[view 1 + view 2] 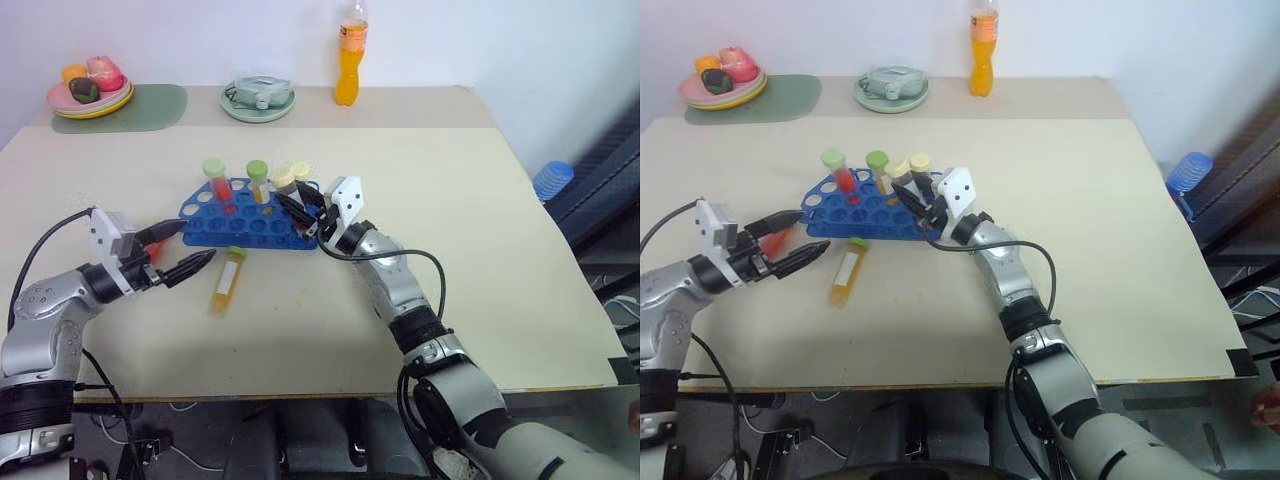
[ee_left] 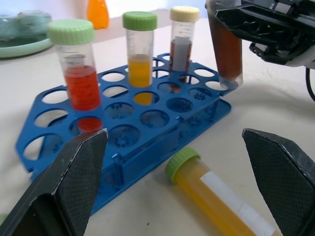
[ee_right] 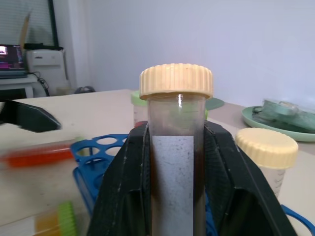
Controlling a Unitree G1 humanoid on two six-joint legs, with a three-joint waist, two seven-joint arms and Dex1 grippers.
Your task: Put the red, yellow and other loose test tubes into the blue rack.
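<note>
One brown tube (upright) — inside right gripper

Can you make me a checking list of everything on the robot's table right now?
Surface: beige table, bare at the front.
Job's things: blue rack holds three capped tubes; yellow tube lies loose beside it.
Clutter: orange bottle, plate of toy food, green dish.
Pincers: left pincer open, empty; right pincer shut on brown tube at the rack's edge.
Cables: black cable on right arm.
Surroundings: white wall.
</note>
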